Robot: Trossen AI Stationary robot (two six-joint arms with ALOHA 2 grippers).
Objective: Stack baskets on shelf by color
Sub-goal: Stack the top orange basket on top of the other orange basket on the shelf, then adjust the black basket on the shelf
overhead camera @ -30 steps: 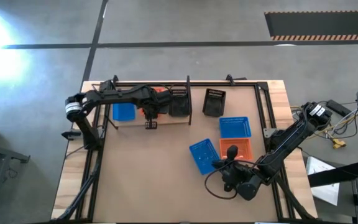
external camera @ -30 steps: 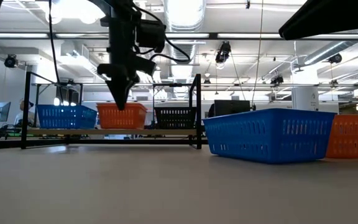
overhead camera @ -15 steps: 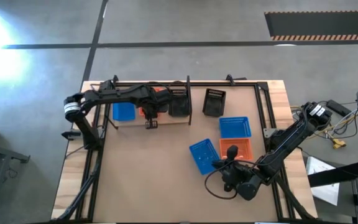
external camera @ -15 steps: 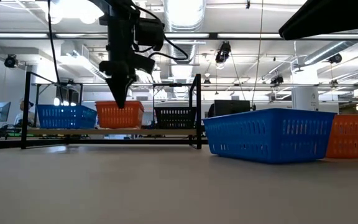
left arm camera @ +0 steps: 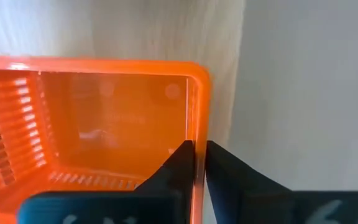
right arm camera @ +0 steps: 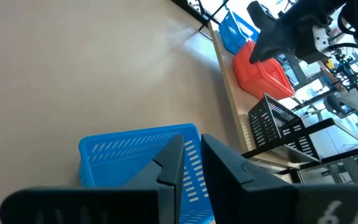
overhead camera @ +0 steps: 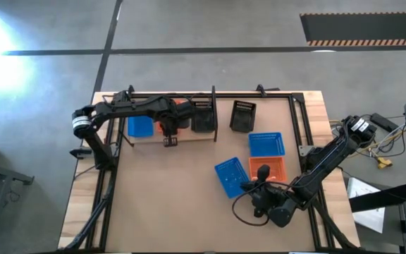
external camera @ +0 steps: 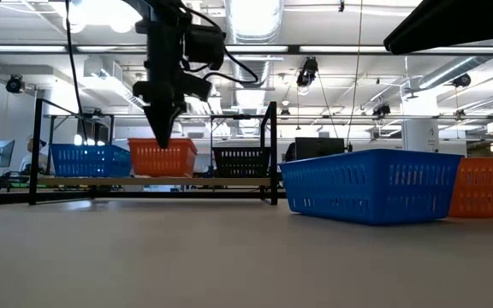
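Note:
On the shelf (overhead camera: 189, 135) along the far side stand a blue basket (overhead camera: 140, 126), an orange basket (left arm camera: 104, 124) and a black basket (overhead camera: 203, 116). My left gripper (left arm camera: 199, 163) points down over the orange basket (external camera: 163, 158) and is shut on its wall. The basket's floor rests on the shelf board (external camera: 144, 181). Another black basket (overhead camera: 242, 116) sits right of the shelf. Two blue baskets (overhead camera: 266, 144) (overhead camera: 231, 176) and an orange one (overhead camera: 268, 171) lie on the table. My right gripper (right arm camera: 192, 155) hovers open above the nearer blue basket (right arm camera: 135, 155). My left gripper holds the orange basket by the wall that faces the shelf's near edge (left arm camera: 199, 134). One finger (left arm camera: 179, 163) stands inside the basket and the other (left arm camera: 225, 168) outside, with the thin wall between them. The fingers come from above, pointing down. The basket sits level on the shelf.
Black metal rods (external camera: 272, 150) frame the shelf and stand upright at its ends. The left part of the brown tabletop (overhead camera: 168, 190) stretches bare between the shelf and the near edge. Cables trail by the right arm (overhead camera: 330, 159).
My left gripper and the orange basket have shifted a little toward the table's left along the shelf. The basket stays level on the board.

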